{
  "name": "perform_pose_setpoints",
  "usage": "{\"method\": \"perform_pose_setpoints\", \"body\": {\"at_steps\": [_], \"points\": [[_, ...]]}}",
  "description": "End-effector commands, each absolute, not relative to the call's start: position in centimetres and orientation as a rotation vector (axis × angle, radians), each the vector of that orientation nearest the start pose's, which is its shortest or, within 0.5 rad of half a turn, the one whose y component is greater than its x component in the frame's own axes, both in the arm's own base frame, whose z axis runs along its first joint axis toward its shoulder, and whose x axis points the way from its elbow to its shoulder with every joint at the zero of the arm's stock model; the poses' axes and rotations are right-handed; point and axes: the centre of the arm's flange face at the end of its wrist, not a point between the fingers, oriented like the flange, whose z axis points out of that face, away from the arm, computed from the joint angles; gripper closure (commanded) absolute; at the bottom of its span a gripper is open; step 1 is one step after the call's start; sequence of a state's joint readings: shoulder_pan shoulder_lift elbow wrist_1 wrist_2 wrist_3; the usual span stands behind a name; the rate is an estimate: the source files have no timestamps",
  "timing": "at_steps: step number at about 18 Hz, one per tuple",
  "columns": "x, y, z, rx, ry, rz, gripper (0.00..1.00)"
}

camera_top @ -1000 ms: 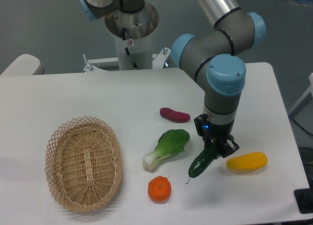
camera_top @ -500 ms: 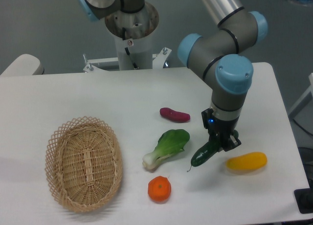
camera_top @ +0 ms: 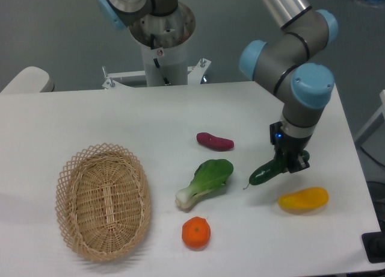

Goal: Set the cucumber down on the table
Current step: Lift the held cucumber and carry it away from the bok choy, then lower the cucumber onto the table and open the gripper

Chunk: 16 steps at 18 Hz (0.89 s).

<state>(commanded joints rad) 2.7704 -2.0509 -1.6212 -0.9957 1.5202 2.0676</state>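
The cucumber is small, dark green and glossy, with a thin stem tail pointing down-left. My gripper is shut on its right end and holds it tilted, a little above the white table. It hangs right of the bok choy and above-left of the yellow vegetable. The fingertips are partly hidden by the wrist.
A leafy bok choy lies mid-table, a purple-red vegetable behind it, an orange one in front, and a yellow one at the right front. A woven wicker basket stands at the left.
My gripper has come down and moved right and back with the cucumber in it. The cucumber has left the spot beside the yellow vegetable and now hangs lower.
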Motion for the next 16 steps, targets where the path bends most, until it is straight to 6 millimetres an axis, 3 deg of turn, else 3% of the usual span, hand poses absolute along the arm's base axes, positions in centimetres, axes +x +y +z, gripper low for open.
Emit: {"method": "perform_pose_setpoints", "body": {"at_steps": [5, 14, 16], "points": [[-54.1, 35.0, 21.0, -2.814, 1.283, 0.055, 0.88], [-54.3, 34.5, 21.0, -2.821, 1.267, 0.053, 0.84], [-54.4, 34.5, 21.0, -2.826, 1.257, 0.055, 0.64]]}}
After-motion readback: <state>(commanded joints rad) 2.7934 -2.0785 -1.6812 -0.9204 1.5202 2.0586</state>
